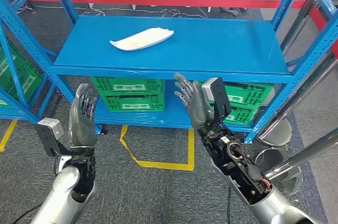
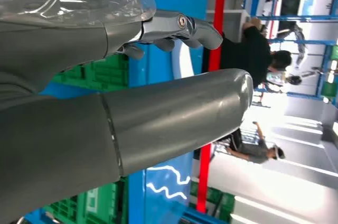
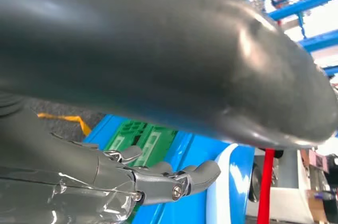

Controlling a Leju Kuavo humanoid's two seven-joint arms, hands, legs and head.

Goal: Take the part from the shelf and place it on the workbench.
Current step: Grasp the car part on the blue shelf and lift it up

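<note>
Both silver arms are raised in front of the body, bent at the elbows. The left robot hand (image 1: 82, 121) stands upright, fingers extended and slightly apart, holding nothing. The right robot hand (image 1: 194, 102) sits higher, palm turned toward the left, fingers spread and empty. The 2 hands are well apart.

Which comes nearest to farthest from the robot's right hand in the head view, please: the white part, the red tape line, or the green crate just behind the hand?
1. Green crate, behind the right hand.
2. White part, on the top shelf.
3. Red tape line, strung above the floor beyond the shelf.
</note>
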